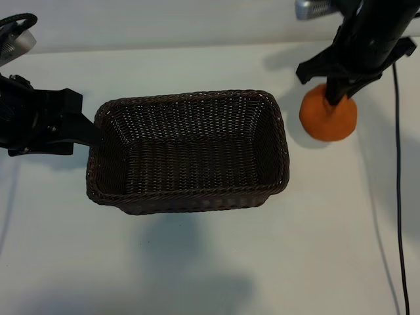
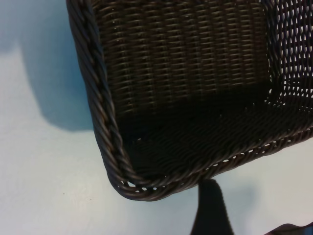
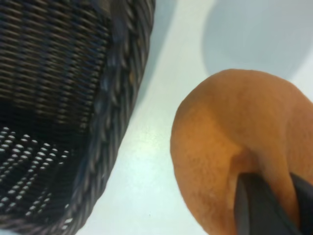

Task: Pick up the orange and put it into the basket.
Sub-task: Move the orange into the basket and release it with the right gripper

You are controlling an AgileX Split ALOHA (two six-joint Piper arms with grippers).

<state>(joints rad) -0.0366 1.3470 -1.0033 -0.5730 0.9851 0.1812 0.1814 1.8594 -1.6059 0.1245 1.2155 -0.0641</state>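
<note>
A: Basket (image 1: 190, 197) status? Shape, material?
B: Dark woven wicker, rectangular, braided rim. I see the left gripper (image 1: 92, 131) at its left end, jaws spread.
A: Orange (image 1: 328, 118)?
B: Round, matte, bumpy; right of the basket, pinched by right gripper (image 1: 336, 98), pointing down.

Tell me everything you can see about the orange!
The orange is round, matte and bright orange, with finely bumpy skin, and much smaller than the basket. It sits just off the basket's right end, outside it, not touching the rim. The right tool comes down from above and is shut on its top, where the skin dents into a fold. Its shadow falls on the white table.
</note>
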